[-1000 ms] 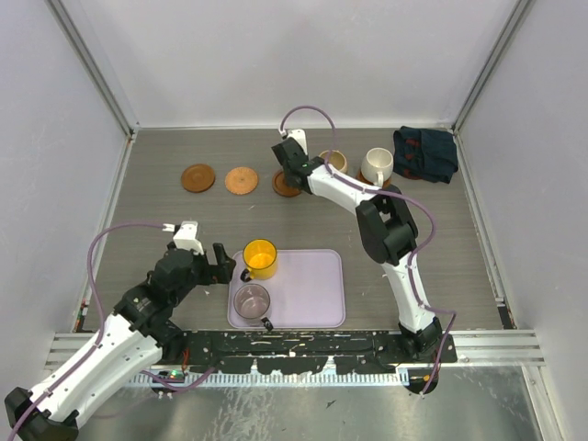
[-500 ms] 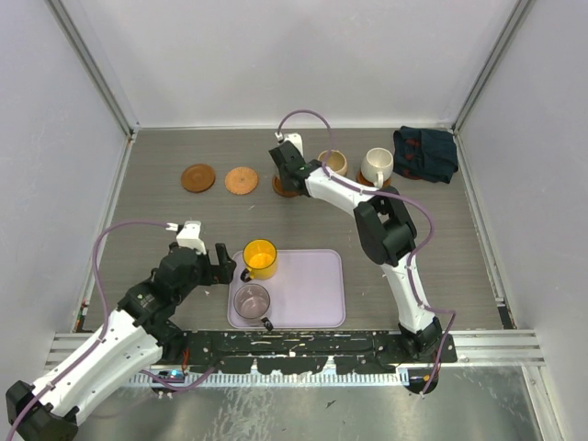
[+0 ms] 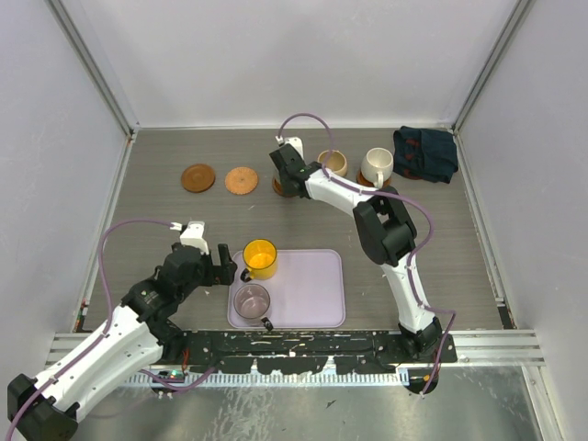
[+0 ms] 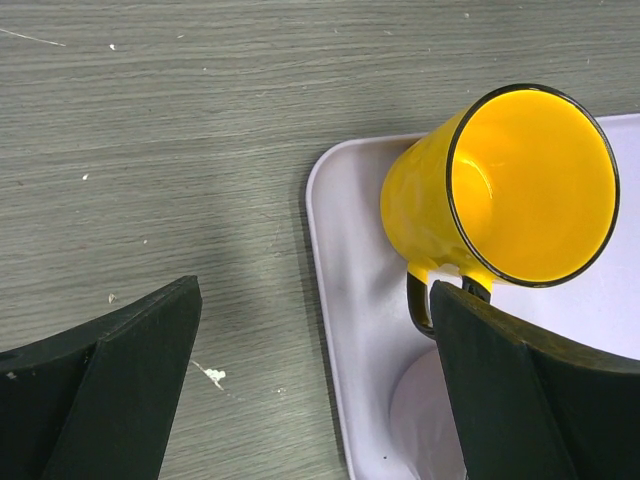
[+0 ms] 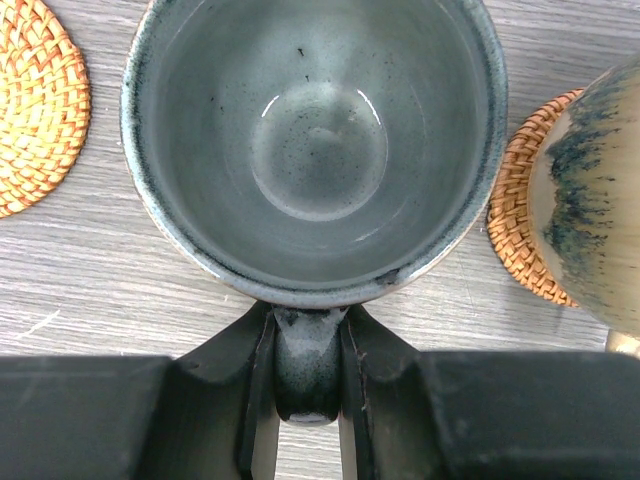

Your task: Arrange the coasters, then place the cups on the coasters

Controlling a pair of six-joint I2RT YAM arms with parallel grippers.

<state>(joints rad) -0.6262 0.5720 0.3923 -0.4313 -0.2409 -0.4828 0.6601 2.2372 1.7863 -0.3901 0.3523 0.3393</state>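
My right gripper (image 5: pixel 308 335) is shut on the handle of the grey-green cup (image 5: pixel 315 130), which hangs upright between an orange-brown coaster (image 5: pixel 35 100) and the coaster (image 5: pixel 525 230) under the tan-beige cup (image 5: pixel 600 200). From above, this gripper (image 3: pixel 288 175) covers that cup over a dark coaster (image 3: pixel 278 189). My left gripper (image 4: pixel 315 300) stands open over the tray's left edge, its right finger (image 4: pixel 500 380) beside the yellow cup's (image 4: pixel 500 190) handle. The pale mauve-pink cup (image 3: pixel 251 300) stands on the tray in front of it.
The lilac tray (image 3: pixel 312 285) lies at the near middle. Two bare coasters (image 3: pixel 197 177) (image 3: pixel 242 180) lie at the back left. The white cup (image 3: pixel 377 165) stands on a coaster at the back right, beside a dark navy cloth (image 3: pixel 425 152).
My right gripper has shifted slightly toward the near side with the grey-green cup. My left arm has crept a little closer to the yellow cup.
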